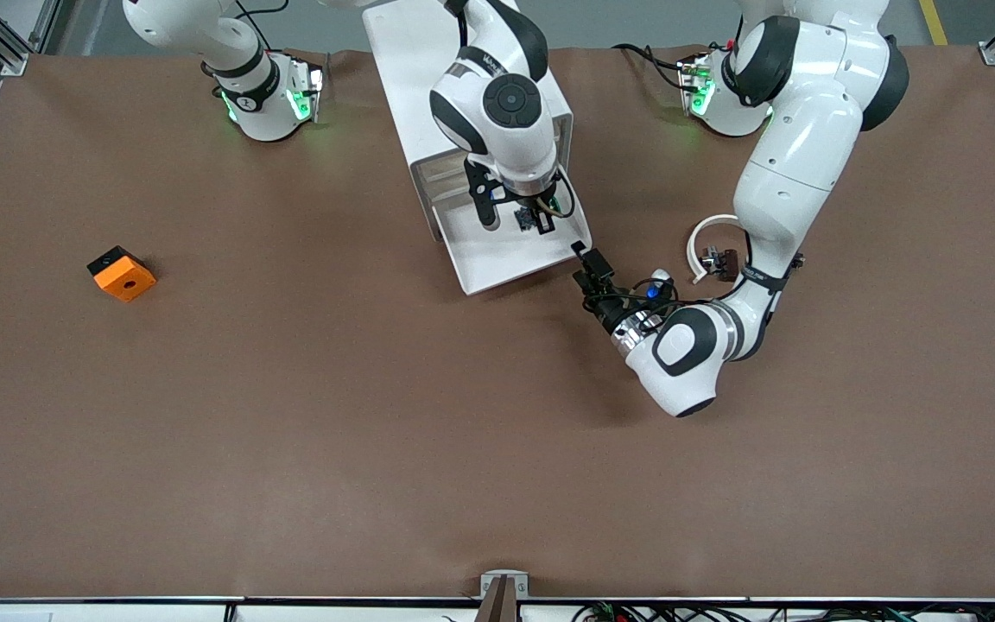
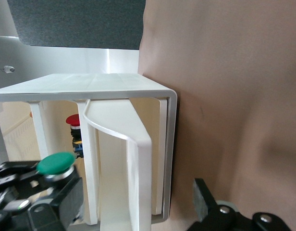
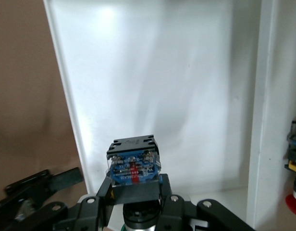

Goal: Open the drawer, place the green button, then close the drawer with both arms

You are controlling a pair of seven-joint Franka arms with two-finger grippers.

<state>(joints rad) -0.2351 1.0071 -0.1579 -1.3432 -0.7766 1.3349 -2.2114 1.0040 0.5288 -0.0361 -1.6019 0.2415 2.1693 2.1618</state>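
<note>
The drawer (image 1: 497, 259) stands pulled out of the white cabinet (image 1: 411, 78) toward the front camera. My right gripper (image 1: 536, 220) hangs over the drawer's floor (image 3: 153, 86), shut on the button (image 3: 133, 161). The button's bluish end points away from the palm, and its green cap (image 2: 55, 163) shows in the left wrist view. My left gripper (image 1: 588, 266) is low at the drawer's front corner toward the left arm's end. It is open, and the drawer's front strip (image 2: 138, 159) lies between its spread fingers (image 2: 205, 202) without being held.
An orange block (image 1: 121, 274) lies toward the right arm's end of the table. A white curved band with black clips (image 1: 709, 246) lies beside the left arm's forearm. A red-capped part (image 2: 73, 120) sits inside the cabinet. The left arm's wrist (image 1: 687, 345) hangs low over the table.
</note>
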